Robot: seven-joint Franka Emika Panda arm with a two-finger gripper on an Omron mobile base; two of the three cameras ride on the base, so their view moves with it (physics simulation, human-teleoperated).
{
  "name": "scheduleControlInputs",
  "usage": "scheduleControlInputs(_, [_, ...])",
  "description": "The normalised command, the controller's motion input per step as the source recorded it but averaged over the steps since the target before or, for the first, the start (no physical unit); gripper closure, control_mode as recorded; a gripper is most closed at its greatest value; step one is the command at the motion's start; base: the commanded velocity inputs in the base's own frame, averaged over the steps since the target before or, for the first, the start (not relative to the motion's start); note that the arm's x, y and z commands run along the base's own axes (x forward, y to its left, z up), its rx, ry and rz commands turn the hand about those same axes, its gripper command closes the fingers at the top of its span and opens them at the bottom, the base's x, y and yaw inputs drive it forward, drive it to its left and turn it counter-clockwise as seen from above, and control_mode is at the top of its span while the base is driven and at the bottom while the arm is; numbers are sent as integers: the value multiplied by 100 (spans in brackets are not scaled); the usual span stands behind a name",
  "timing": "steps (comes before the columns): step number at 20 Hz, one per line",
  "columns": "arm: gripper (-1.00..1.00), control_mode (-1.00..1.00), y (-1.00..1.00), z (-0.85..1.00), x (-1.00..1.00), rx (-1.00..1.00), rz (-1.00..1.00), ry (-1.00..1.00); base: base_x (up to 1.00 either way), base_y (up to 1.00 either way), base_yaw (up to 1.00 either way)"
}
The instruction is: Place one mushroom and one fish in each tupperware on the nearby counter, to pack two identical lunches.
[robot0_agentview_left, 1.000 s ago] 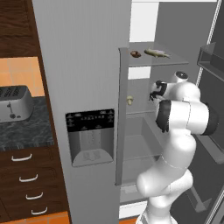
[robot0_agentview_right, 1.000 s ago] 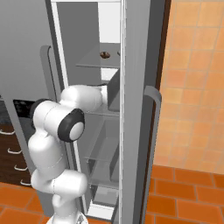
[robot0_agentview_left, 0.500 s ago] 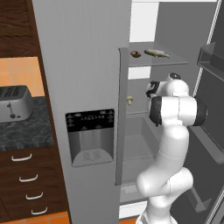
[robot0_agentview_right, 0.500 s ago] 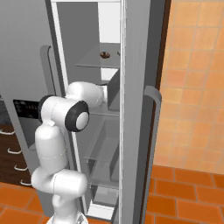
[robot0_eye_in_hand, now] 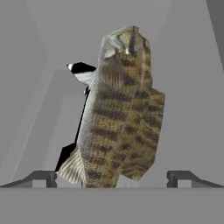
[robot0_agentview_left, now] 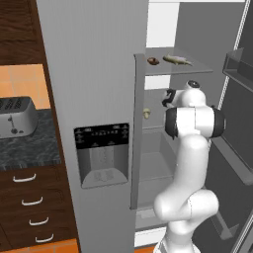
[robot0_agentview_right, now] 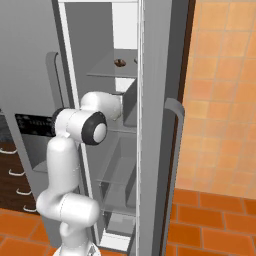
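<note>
In the hand view a tan, dark-banded fish (robot0_eye_in_hand: 120, 113) lies lengthwise on a grey fridge shelf, its tail end between my fingertips (robot0_eye_in_hand: 41, 177). My gripper (robot0_eye_in_hand: 111, 177) is open around it, not touching. In the left base view my gripper (robot0_agentview_left: 168, 98) reaches into the open fridge below the top shelf. On that top shelf lie a dark brown mushroom (robot0_agentview_left: 152, 61) and another fish (robot0_agentview_left: 177, 60). The mushroom (robot0_agentview_right: 119, 62) also shows in the right base view. A small pale lump (robot0_agentview_left: 147, 113) sits on the shelf at hand height. The tupperware is out of view.
The counter (robot0_agentview_left: 29, 148) with a silver toaster (robot0_agentview_left: 15, 116) lies left of the fridge, over drawers (robot0_agentview_left: 30, 200). The closed fridge door with its dispenser (robot0_agentview_left: 103, 155) stands beside my arm. The open door (robot0_agentview_left: 237, 99) with bins flanks the right.
My forearm has swung more upright and the hand has shifted slightly left, deeper into the fridge. The gripper has stayed open. The things on the shelves have not moved.
</note>
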Motion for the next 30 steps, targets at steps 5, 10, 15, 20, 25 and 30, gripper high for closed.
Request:
scheduleControlInputs(5, [-100,-100,32,-20,-16,1,-1,0,0,0,0])
scheduleControlInputs(10, [-100,-100,14,0,16,0,-5,1,0,0,0])
scheduleControlInputs(15, [-100,-100,-6,-62,12,0,-4,0,0,0,0])
scheduleControlInputs(20, [-100,-100,-4,-72,-3,2,-1,-1,0,0,0])
scheduleControlInputs(25, [100,-100,0,-35,-3,3,0,0,0,0,0])
scheduleControlInputs(30, [100,-100,0,-20,-8,0,0,1,0,0,0])
